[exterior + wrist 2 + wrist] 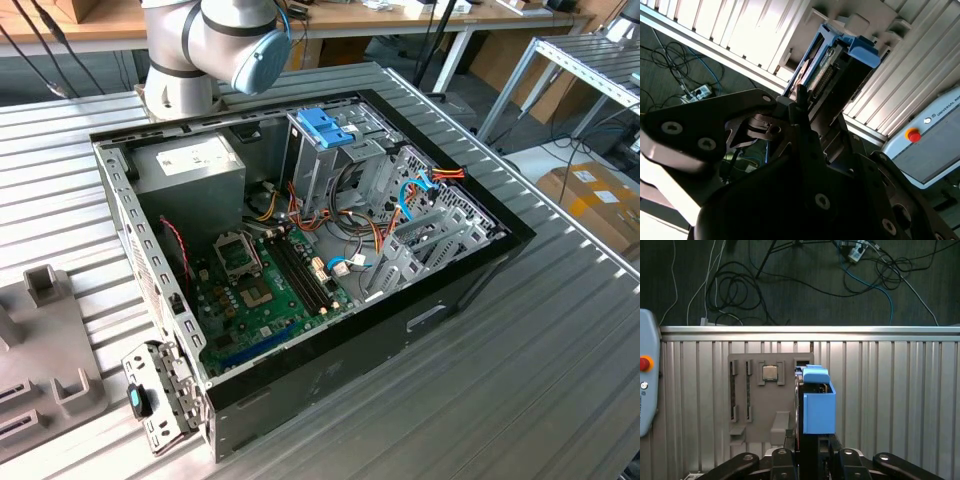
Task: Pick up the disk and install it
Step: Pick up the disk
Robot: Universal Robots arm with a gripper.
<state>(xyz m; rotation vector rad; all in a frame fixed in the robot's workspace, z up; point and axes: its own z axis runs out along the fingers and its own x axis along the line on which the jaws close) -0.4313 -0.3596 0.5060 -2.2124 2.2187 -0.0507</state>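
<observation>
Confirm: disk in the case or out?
Out. In the first wrist view the disk is held edge-on above the grey parts fixture, in the gripper.

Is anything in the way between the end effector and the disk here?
Nothing visible does. In the first wrist view the disk is held on edge above the grey fixture plate, gripped by the end effector, with no object between them.
</observation>
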